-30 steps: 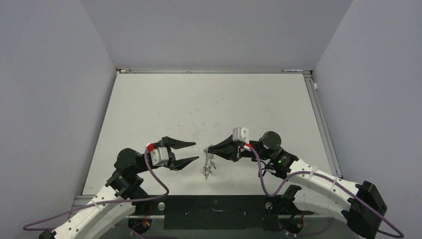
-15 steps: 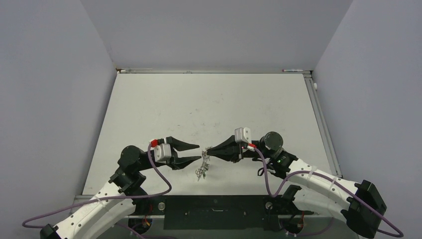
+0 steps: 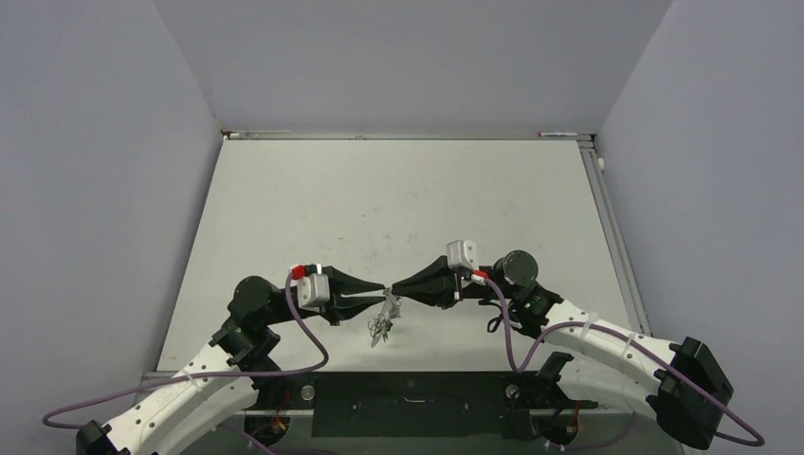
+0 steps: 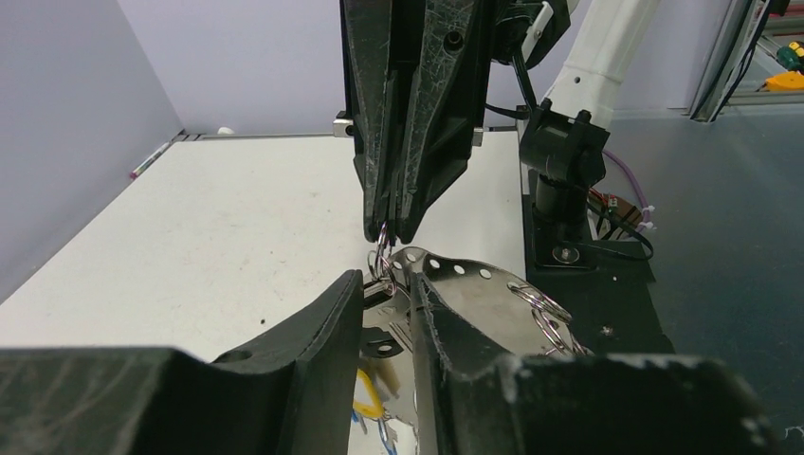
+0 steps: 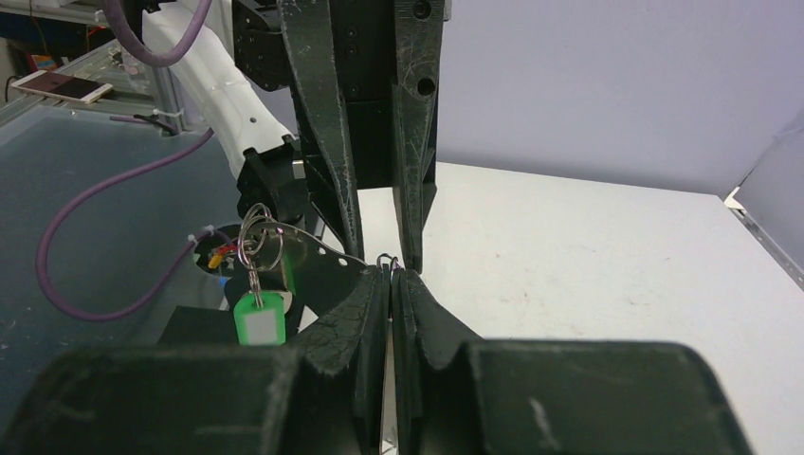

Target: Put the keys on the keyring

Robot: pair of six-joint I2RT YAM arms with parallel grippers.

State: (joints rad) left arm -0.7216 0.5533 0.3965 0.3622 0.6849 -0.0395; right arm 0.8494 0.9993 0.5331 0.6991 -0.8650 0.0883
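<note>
- Cannot make out single keys [image 3: 381,324] from above: only a small silvery tangle hanging just under the meeting tool tips, over the near part of the desk [image 3: 398,190].
- Hidden in the left wrist view behind the left tool [image 4: 387,301]: most of the bunch, with only a sliver of the yellow key [image 4: 366,394] showing low between the fingers.
- Cut off by the same fingers: a flat holed metal piece [image 4: 465,284] and split rings [image 4: 544,313] to its right.
- Cannot tell whether the left tool pinches anything; narrowly parted, with bits of metal in the gap.
- Clamped tight with the right tool [image 5: 391,277] on the thin wire of the keyring [image 5: 318,244], held in the air off the desk.
- Hanging from the flat holed metal piece on split rings [image 5: 256,237], left of the right tool: a green key [image 5: 259,319] tag.
- Too thin to trace: the rest of the keyring's loop.
</note>
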